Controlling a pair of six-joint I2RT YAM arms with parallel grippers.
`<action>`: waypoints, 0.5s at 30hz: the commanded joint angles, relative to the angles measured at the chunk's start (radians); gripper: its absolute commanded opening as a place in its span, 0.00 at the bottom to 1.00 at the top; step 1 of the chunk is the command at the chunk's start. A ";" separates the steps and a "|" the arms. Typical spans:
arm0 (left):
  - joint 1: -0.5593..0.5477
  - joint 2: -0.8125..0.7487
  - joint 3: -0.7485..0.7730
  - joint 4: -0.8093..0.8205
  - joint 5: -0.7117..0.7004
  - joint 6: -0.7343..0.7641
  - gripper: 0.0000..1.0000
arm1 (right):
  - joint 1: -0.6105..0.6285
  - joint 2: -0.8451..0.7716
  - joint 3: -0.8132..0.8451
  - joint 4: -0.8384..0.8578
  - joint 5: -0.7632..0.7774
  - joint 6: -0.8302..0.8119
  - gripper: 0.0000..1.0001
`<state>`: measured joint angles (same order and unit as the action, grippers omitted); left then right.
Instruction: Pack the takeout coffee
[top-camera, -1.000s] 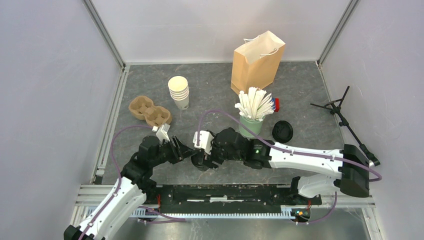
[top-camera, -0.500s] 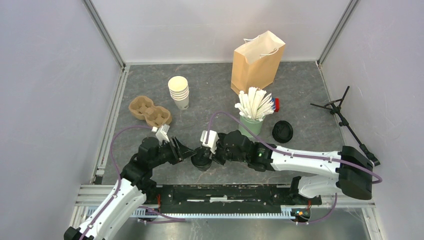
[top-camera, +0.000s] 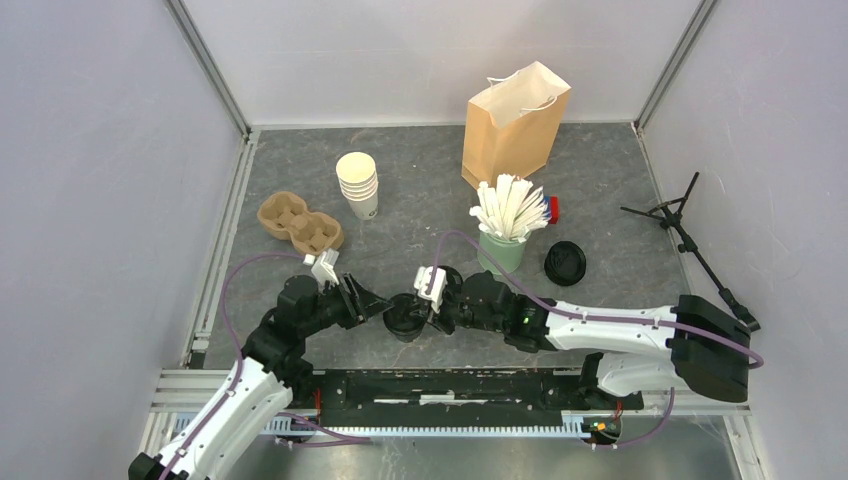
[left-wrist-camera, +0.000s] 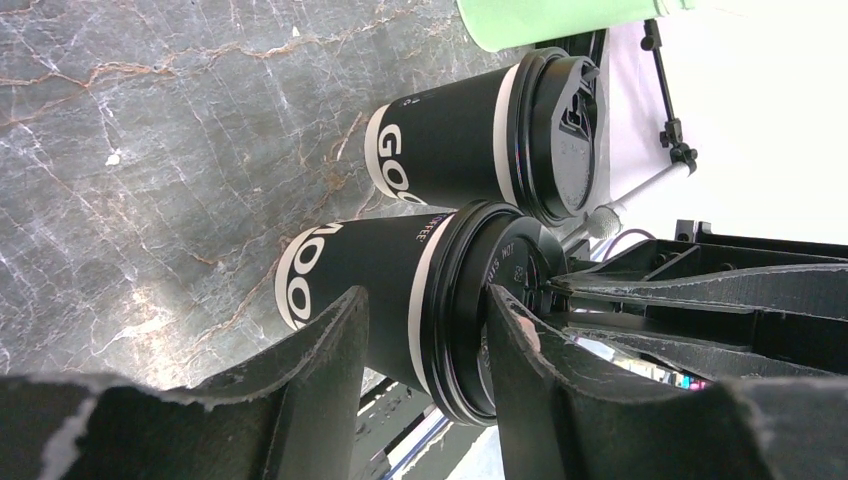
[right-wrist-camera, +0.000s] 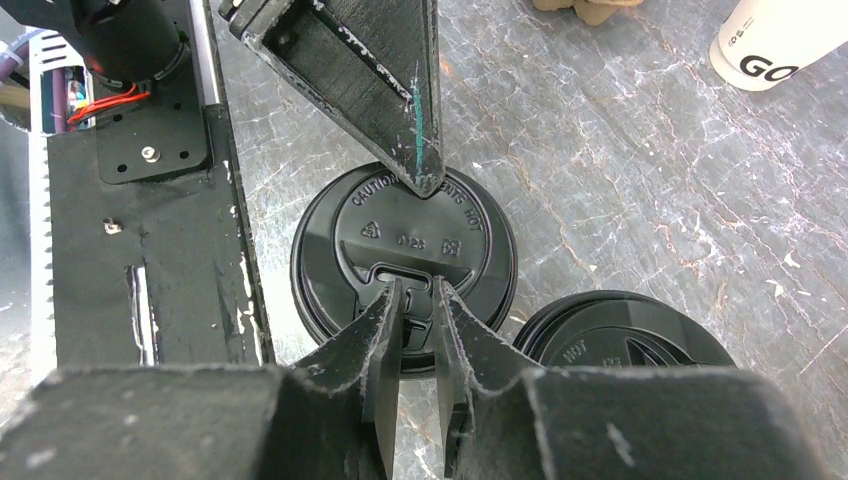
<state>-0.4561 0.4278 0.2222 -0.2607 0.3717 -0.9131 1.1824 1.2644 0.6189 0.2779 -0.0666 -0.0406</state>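
The takeout coffee shows as two black paper cups with white lettering and black lids, standing side by side near the front edge. In the left wrist view the nearer cup (left-wrist-camera: 380, 280) sits in front of the farther one (left-wrist-camera: 450, 140). My left gripper (left-wrist-camera: 425, 300) is open, one finger lying over the nearer lid (right-wrist-camera: 400, 220), the other against the cup's side. My right gripper (right-wrist-camera: 412, 290) hangs over that same lid, fingers nearly together, tips at its sip tab. The second lid (right-wrist-camera: 625, 335) is beside it. From above, both grippers meet at the nearer cup (top-camera: 405, 318).
A brown paper bag (top-camera: 515, 120) stands at the back. A stack of lidless cream cups (top-camera: 358, 185) and a cardboard carrier (top-camera: 300, 222) are at left. A green cup of white sticks (top-camera: 505, 245), a loose black lid (top-camera: 565, 262) and a small tripod (top-camera: 680, 215) lie to the right.
My right gripper has come down a little over the cup and shut its fingers down to a narrow slit. The left gripper has stayed put.
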 joint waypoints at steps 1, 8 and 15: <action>-0.003 0.005 -0.027 0.014 -0.029 -0.027 0.52 | -0.006 0.042 -0.073 -0.077 0.021 0.015 0.23; -0.005 0.022 -0.039 -0.006 -0.090 -0.024 0.48 | -0.006 0.071 -0.154 -0.028 0.005 0.039 0.23; -0.019 0.042 -0.050 -0.005 -0.108 -0.020 0.47 | -0.006 0.090 -0.190 -0.028 0.018 0.065 0.21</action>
<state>-0.4725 0.4507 0.2100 -0.2050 0.3420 -0.9340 1.1778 1.2968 0.5182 0.5014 -0.0673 0.0032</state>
